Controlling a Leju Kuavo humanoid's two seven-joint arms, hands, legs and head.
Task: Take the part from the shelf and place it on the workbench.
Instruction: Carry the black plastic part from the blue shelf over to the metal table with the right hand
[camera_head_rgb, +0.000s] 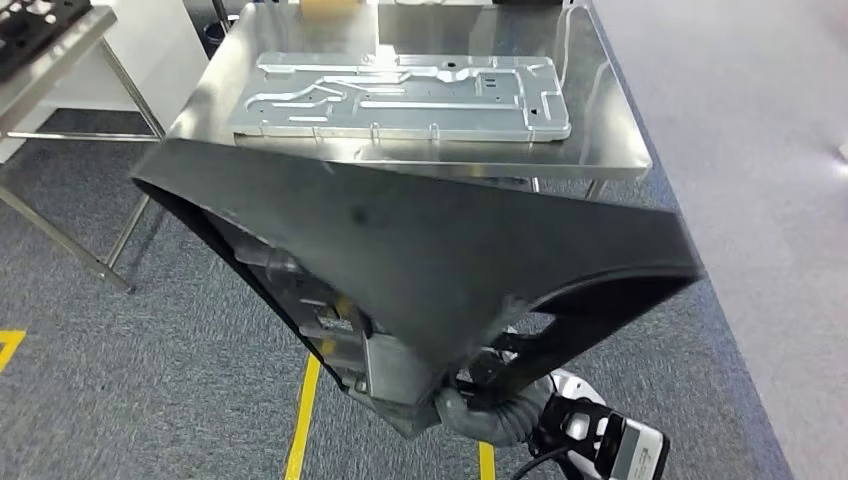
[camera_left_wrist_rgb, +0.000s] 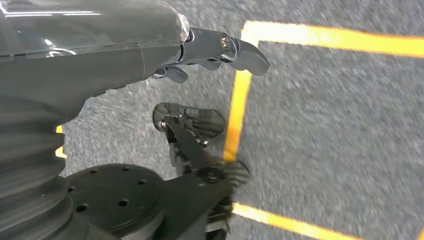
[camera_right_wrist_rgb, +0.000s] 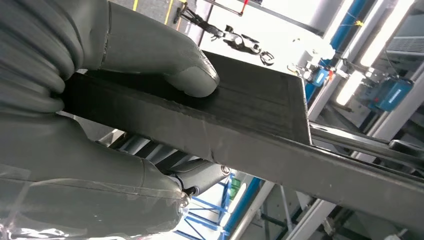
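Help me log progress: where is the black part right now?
In the head view the black part is held tilted in the air by the right hand, just short of the steel workbench that carries a grey metal plate.

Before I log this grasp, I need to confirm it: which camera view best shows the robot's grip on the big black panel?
The right wrist view: the right hand pinches the large flat black panel, its grey thumb pressed flat on one face. The head view shows the panel whole, tilted before the steel workbench. The left wrist view shows the left hand over the floor.
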